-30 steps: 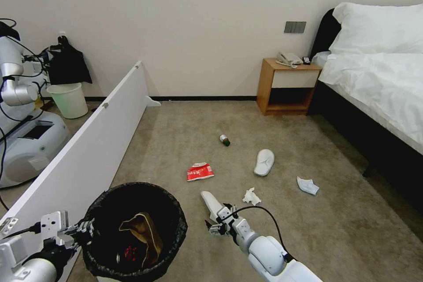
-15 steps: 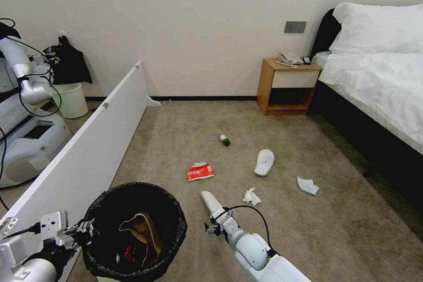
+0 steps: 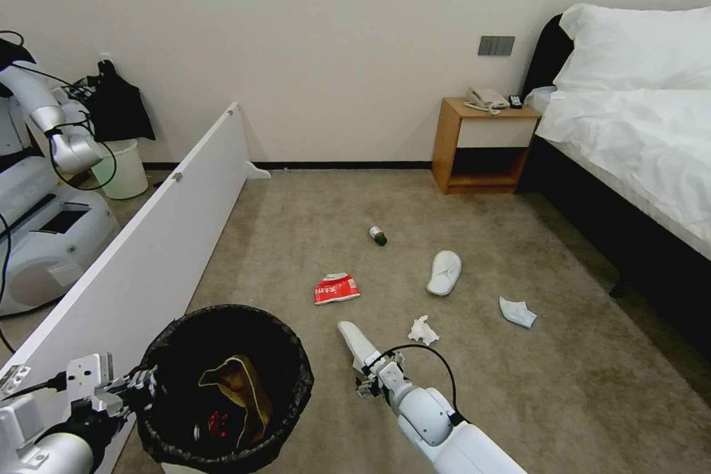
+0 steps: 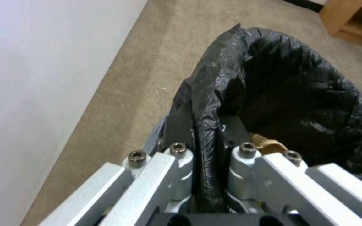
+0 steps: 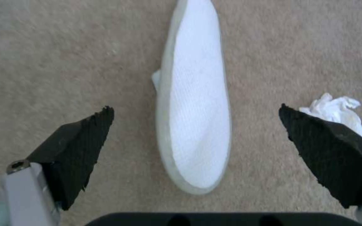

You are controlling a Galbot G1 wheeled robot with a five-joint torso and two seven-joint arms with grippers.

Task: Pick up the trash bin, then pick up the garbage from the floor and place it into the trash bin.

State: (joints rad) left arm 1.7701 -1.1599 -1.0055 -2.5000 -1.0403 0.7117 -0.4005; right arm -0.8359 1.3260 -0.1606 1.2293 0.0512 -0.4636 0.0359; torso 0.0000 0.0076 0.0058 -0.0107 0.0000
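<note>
L gripper point(image 4: 206, 138) clamps bag-lined rim of trash bin point(image 3: 226, 385) at its 9 o'clock. R gripper point(image 5: 195, 125) spread wide over near white slipper point(image 5: 195, 116); tissue wad point(image 5: 336, 108) at slipper's 3.

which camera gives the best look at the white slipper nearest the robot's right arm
The right wrist view: the slipper lies sole-up on the carpet, framed all but its far end between the open fingers of the right pincer. The head view shows the same slipper with its near end hidden behind the right pincer. The left wrist view looks at the trash bin.
</note>
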